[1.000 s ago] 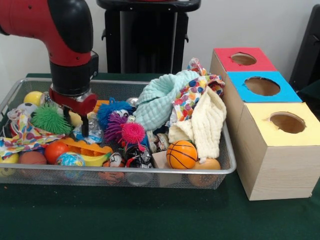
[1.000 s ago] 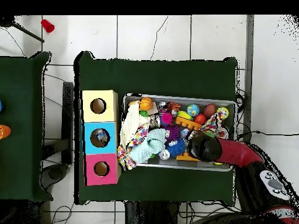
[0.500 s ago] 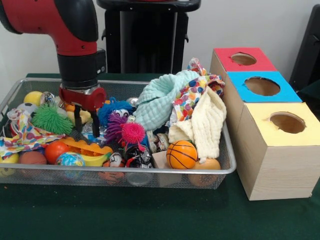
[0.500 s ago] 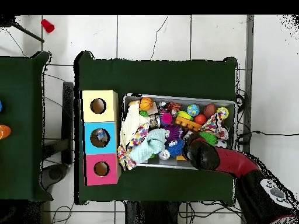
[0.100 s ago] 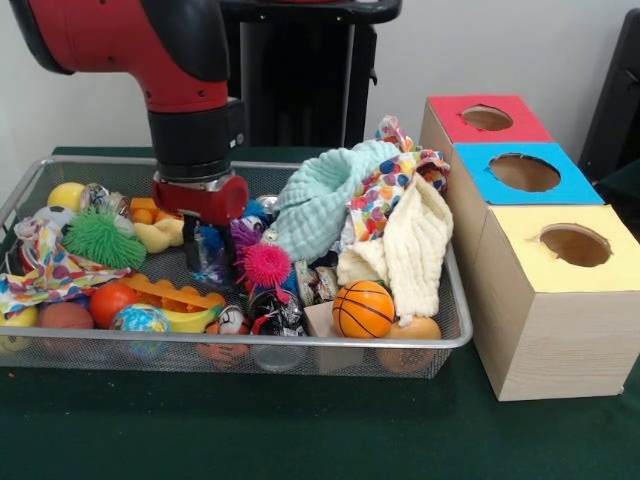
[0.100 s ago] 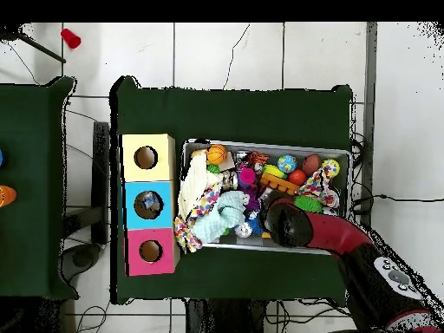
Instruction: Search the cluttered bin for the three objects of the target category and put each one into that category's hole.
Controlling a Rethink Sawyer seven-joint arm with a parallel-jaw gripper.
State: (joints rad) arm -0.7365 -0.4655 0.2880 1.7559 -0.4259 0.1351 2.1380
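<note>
Fingers (image 5: 207,262) w/ jaws apart, down among blue spiky ball (image 5: 212,240) & purple spiky ball (image 5: 243,236) in bin (image 5: 455,335), holding nothing.

1. A glossy red, rounded arm link with a black curved cover (image 5: 130,40) is filling the frame's upper left.
2. A black cylindrical wrist (image 5: 195,145) is ending in a red collar (image 5: 200,198).
3. Grey buttons (image 6: 397,277) are showing lower right.

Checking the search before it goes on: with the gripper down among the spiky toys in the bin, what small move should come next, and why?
Probably a short further descent. The gripper sits low over the blue spiky ball, beside the pink spiky ball, and nothing looks held yet, with the jaws open.
</note>
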